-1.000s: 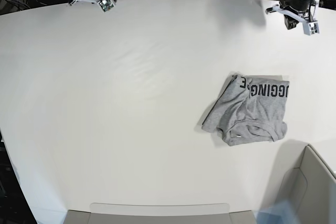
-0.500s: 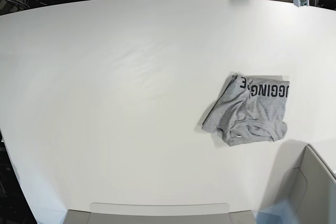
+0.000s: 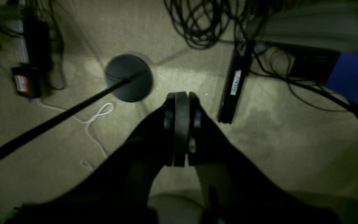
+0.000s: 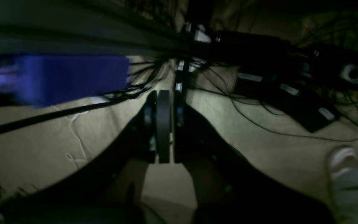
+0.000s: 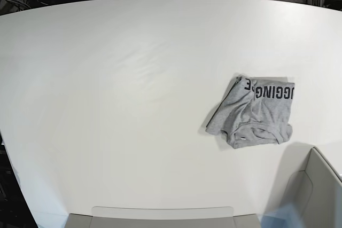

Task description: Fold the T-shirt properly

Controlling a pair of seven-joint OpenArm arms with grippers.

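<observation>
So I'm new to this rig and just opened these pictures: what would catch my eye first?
The grey T-shirt, folded into a loose bundle with black lettering showing, lies alone right of centre on the broad white table. Both wrist views look at carpet and tangled cables; the left hand and right hand are shut and empty.

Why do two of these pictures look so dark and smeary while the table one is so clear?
Base view: bright, even light, the T-shirt sharp on the white table. Left wrist view: dim floor, cables blurred, left pincer nearly black. Right wrist view: darker still, a blue shape smeared.
</observation>
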